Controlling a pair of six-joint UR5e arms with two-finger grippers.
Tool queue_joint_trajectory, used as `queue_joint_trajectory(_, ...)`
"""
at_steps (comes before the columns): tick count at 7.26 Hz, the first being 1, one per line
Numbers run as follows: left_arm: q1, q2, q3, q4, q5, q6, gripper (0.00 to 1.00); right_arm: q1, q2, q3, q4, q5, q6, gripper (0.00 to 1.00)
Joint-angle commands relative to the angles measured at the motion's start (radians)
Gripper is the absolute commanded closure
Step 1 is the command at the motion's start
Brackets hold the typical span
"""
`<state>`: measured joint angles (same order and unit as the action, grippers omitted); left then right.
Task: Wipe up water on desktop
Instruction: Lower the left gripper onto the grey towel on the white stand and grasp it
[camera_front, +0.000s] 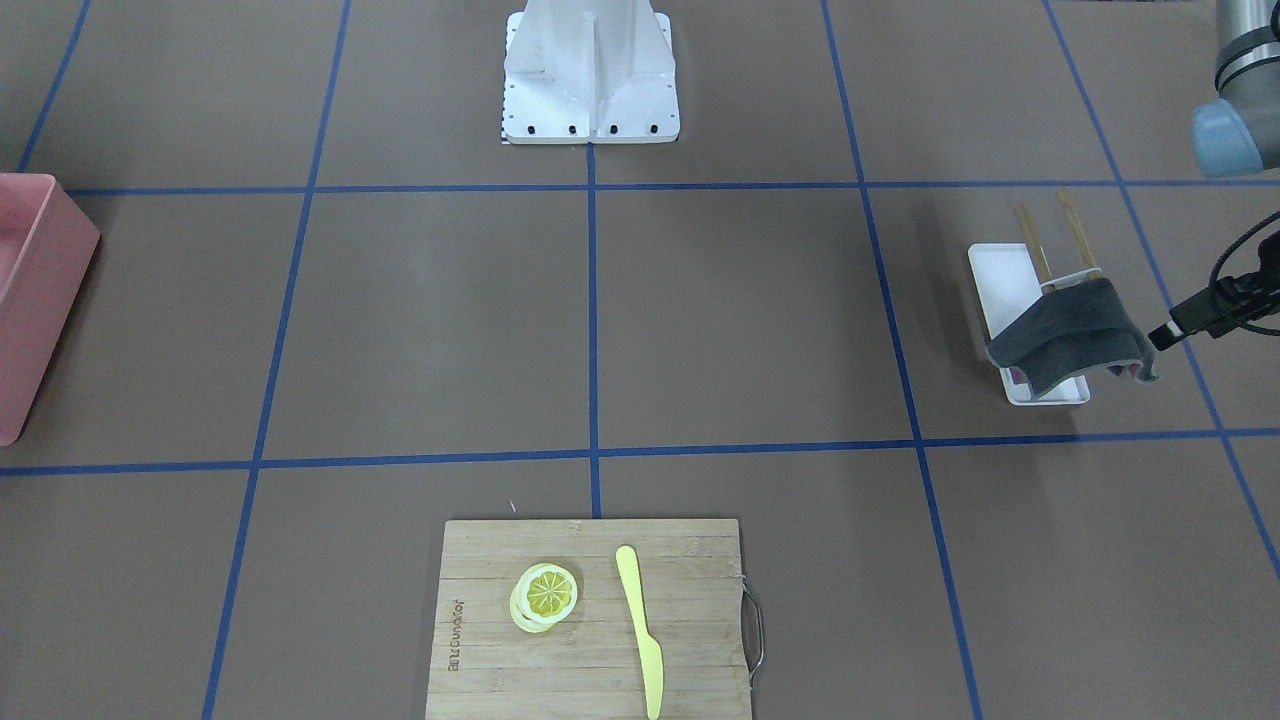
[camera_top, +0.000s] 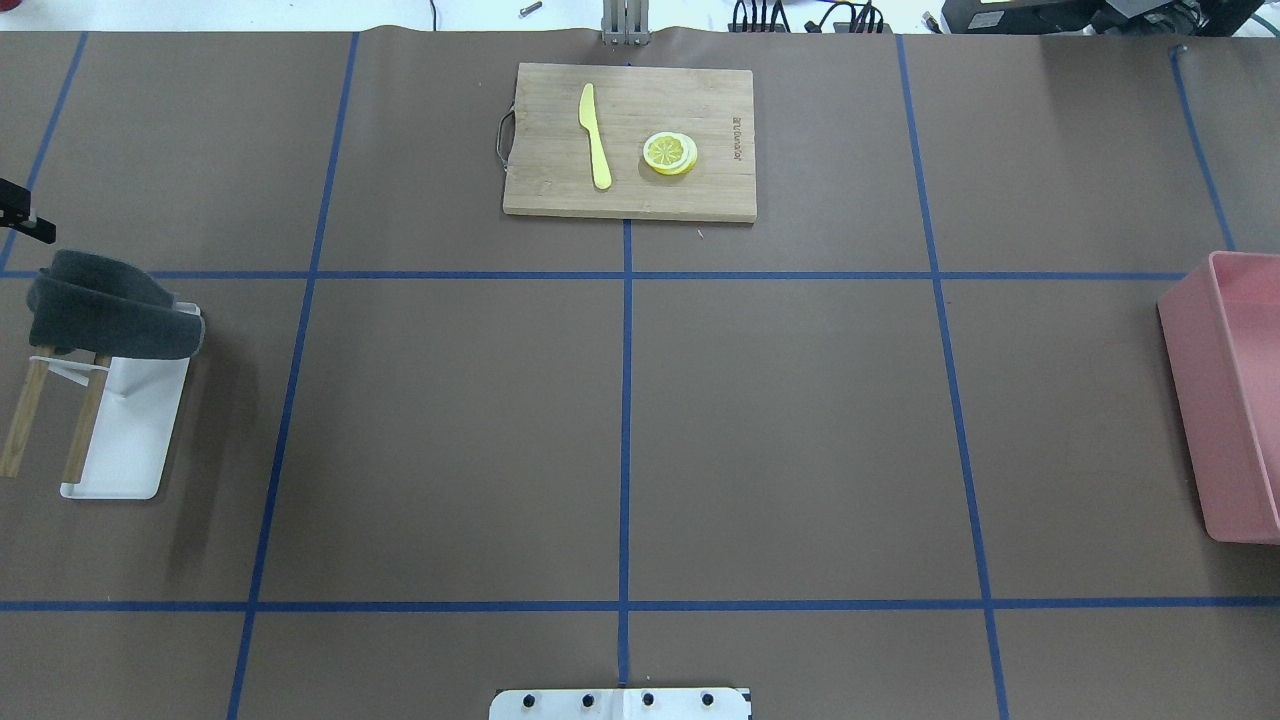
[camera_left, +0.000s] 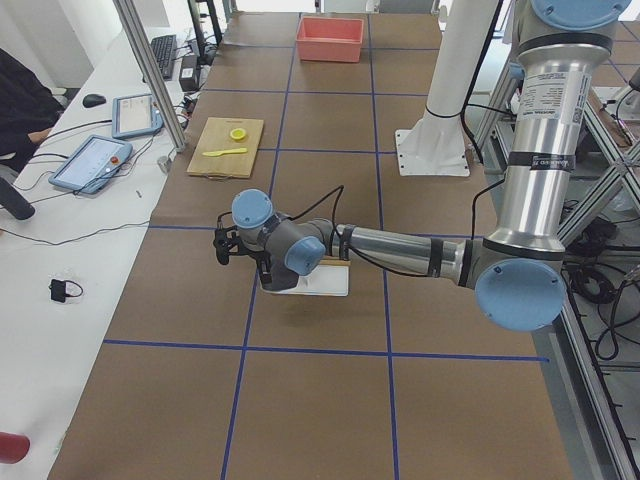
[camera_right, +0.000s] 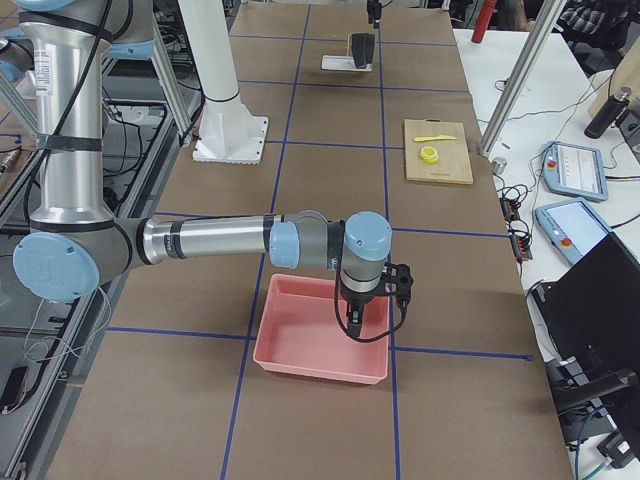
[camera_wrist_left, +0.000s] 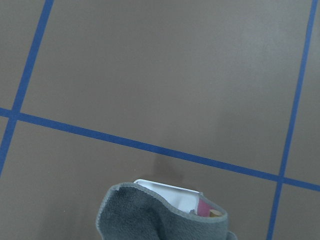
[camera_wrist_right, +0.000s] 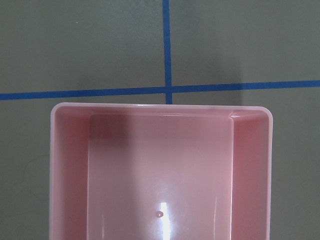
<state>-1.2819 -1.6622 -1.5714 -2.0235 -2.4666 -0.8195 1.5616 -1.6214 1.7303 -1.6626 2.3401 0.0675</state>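
Matte brown blue-taped desktop (camera_top: 450, 430): long axis runs across the robot's front. Left gripper (camera_left: 224, 246) beside draped grey fleece cloth (camera_top: 100, 305), right gripper (camera_right: 352, 322) over pink plastic bin (camera_right: 300, 365). Both grippers are open and empty.

Desktop (camera_top: 780, 430) lies open between cutting board (camera_top: 560, 190), towel rack (camera_top: 125, 440), pink bin (camera_top: 1200, 400).

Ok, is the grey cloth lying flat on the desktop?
No, the cloth is draped over a wooden rack on a white tray.
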Motion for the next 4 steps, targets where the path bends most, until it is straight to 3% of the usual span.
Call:
queue_joint_trajectory(1,0.025,0.001,-0.002,-0.003,0.0,0.003,0.13,0.0,0.002,0.0,0.0,0.001,0.0,0.0)
queue_joint_trajectory(2,0.032,0.001,-0.002,-0.003,0.0,0.003,0.18,0.0,0.002,0.0,0.0,0.002,0.0,0.0)
queue_joint_trajectory(3,0.032,0.001,-0.002,-0.003,0.0,0.003,0.35,0.0,0.002,-0.002,0.0,0.002,0.0,0.0)
queue_joint_trajectory(4,0.032,0.001,-0.004,-0.003,0.0,0.003,0.63,0.0,0.002,-0.002,0.0,0.002,0.0,0.0)
